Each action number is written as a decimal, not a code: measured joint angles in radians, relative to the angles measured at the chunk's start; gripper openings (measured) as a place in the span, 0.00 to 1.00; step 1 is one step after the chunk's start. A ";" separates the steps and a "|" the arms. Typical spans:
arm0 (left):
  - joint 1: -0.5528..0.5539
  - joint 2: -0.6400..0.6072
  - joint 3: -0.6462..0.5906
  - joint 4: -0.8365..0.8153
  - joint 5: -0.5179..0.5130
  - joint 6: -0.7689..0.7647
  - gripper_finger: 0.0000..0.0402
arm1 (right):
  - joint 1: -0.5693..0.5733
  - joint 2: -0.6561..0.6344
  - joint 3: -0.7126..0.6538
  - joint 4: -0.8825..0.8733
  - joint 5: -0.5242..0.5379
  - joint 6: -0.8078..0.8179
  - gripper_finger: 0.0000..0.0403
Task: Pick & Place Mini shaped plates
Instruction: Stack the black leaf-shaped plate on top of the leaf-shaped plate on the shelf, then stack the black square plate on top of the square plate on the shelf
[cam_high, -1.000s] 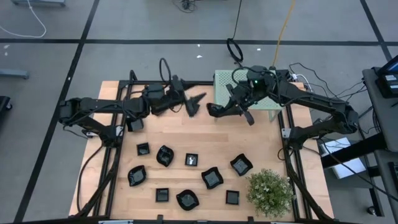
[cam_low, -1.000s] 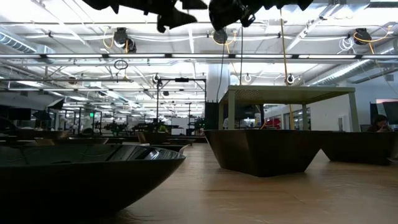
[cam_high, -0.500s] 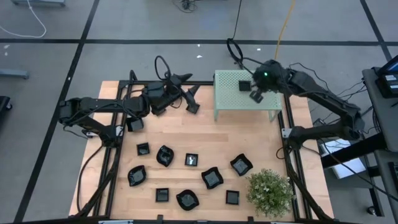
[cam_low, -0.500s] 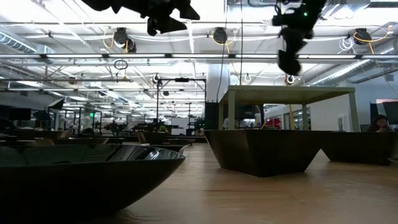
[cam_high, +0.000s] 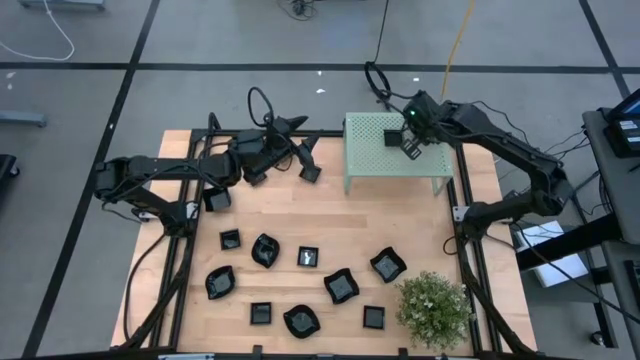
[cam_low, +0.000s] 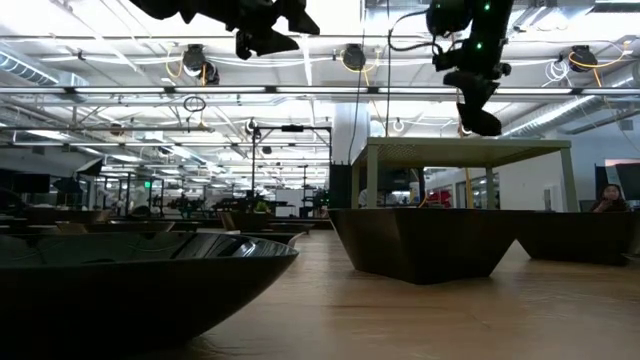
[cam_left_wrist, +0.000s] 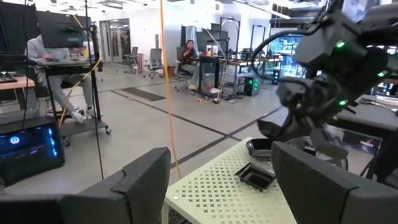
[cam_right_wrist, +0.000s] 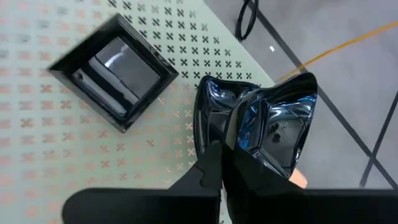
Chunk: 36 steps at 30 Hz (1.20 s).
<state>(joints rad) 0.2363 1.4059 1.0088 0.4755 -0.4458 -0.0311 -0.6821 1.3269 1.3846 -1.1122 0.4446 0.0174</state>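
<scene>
One square plate (cam_high: 393, 138) lies on the stand (cam_high: 372, 160), ten plates (cam_high: 340, 286) on the table (cam_high: 330, 220) before it.

Light is bright and even, coming from ceiling lamps (cam_low: 195, 60) that glare white in the low view. The nearest black dish (cam_low: 130, 285) there is blurred, and the held dish (cam_right_wrist: 261, 127) shows bluish reflections

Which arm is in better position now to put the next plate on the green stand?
The right arm, probably. The right gripper holds a wavy-rimmed plate just above the stand, beside a square plate already there. The left gripper hangs open and empty, off the stand's side.
</scene>
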 joint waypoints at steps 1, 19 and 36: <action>0.000 0.000 0.000 0.000 0.000 0.000 0.70 | -0.003 0.010 0.000 0.000 0.000 0.000 0.00; 0.000 0.000 0.000 0.000 0.000 0.000 0.70 | -0.061 0.058 0.000 0.013 0.003 0.006 0.04; 0.000 0.000 0.000 -0.115 0.040 -0.099 0.70 | -0.039 -0.005 -0.001 0.051 -0.051 -0.013 0.29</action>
<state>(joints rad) 0.2363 1.4060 1.0088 0.3601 -0.4060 -0.1296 -0.7214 1.3215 1.3834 -1.0611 0.3934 0.0041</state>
